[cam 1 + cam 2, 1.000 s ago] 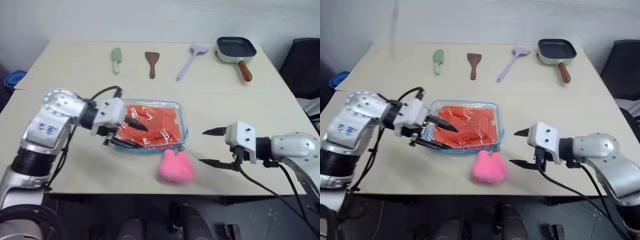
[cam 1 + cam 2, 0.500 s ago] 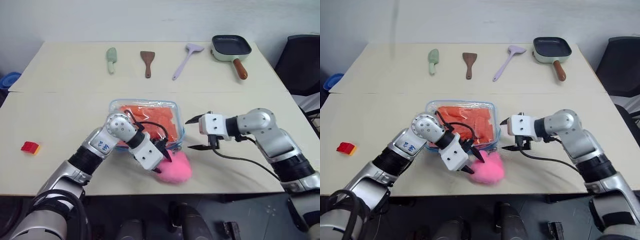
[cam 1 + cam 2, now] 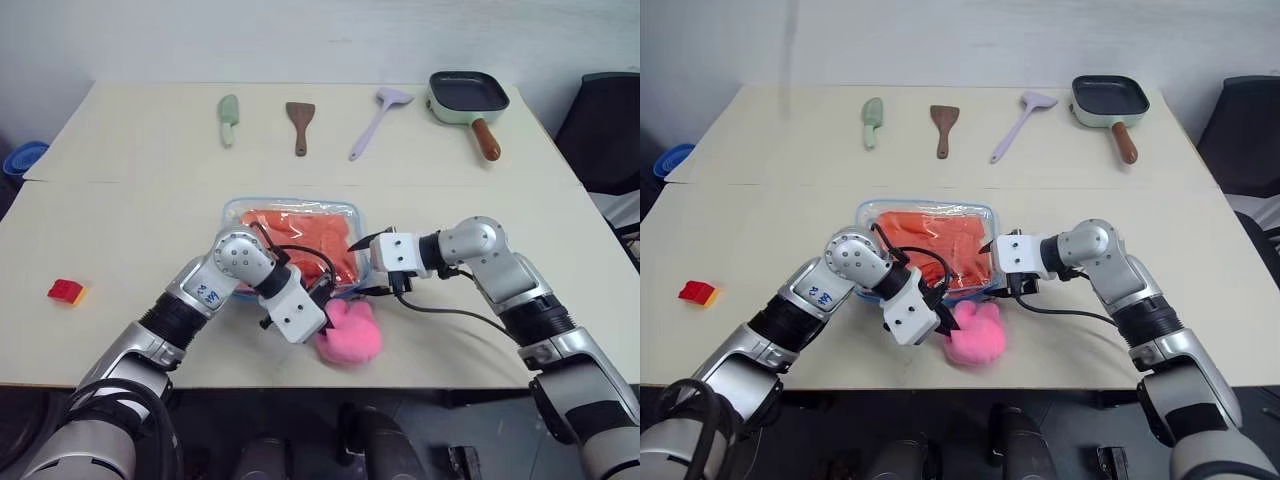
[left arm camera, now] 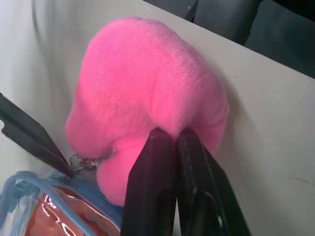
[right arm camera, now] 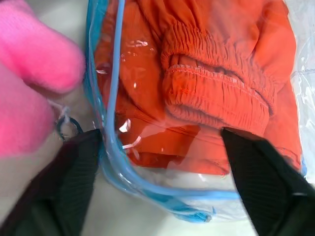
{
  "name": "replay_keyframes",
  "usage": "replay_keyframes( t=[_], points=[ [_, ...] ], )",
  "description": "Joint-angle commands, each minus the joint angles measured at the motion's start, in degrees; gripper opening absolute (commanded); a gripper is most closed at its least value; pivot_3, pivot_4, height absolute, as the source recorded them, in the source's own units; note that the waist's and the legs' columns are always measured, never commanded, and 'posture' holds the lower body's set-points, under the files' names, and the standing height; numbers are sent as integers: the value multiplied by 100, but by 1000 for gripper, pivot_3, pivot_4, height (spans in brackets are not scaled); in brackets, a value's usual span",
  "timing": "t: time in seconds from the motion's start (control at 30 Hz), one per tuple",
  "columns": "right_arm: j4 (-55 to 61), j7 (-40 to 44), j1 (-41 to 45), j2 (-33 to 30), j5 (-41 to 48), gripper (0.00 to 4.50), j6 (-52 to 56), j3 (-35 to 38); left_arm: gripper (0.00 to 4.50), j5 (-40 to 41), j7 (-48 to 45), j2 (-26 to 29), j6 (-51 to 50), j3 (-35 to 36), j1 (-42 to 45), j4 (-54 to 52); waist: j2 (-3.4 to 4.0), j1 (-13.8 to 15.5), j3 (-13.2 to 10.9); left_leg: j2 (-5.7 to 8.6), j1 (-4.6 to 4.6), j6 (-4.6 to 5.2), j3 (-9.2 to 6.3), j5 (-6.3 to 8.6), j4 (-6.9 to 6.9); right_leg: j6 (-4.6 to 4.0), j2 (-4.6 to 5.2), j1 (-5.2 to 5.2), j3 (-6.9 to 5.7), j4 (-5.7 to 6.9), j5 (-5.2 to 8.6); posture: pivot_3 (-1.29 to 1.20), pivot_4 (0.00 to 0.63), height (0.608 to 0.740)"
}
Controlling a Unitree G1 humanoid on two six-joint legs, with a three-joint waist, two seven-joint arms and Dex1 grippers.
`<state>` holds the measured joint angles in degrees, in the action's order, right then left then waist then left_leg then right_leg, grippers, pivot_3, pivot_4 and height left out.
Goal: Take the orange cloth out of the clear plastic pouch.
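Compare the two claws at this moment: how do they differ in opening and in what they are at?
The left claw is shut, its tips against the pink plush; the right claw is open, straddling a corner of the clear plastic pouch. The left claw sits at the pouch's near edge, the right at its right-hand end. Both are low over the table, and the orange cloth is inside the pouch.
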<state>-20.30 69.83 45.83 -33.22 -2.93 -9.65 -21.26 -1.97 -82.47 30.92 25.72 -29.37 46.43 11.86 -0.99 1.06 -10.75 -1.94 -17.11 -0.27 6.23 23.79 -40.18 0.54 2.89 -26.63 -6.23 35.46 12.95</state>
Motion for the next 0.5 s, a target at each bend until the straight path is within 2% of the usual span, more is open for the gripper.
replay_keyframes(
  t=[0.03, 0.27, 0.5],
  points=[
    [14, 109, 138, 25, 14, 2479, -219, 47, 0, -1, 31, 72, -81, 44, -94, -184, 0, -4, 0, 0, 0, 0, 0, 0, 0, 0, 0, 0, 0, 0, 0, 0, 150, 740],
    [-71, 261, 186, -33, -29, 20, -367, 88, 0, -117, 229, 329, -209, 176, -315, -296, 0, -38, 0, -3, 2, 0, -5, 0, 0, -2, 1, 0, -1, 2, 1, 0, 150, 740],
    [-74, 398, 213, -164, 4, 20, -369, 185, 0, -11, 381, 944, -512, 593, -727, -456, 0, -121, 0, -6, 4, 0, -32, 0, 2, -6, 7, -1, -7, 7, 4, 0, 150, 740]
  ],
)
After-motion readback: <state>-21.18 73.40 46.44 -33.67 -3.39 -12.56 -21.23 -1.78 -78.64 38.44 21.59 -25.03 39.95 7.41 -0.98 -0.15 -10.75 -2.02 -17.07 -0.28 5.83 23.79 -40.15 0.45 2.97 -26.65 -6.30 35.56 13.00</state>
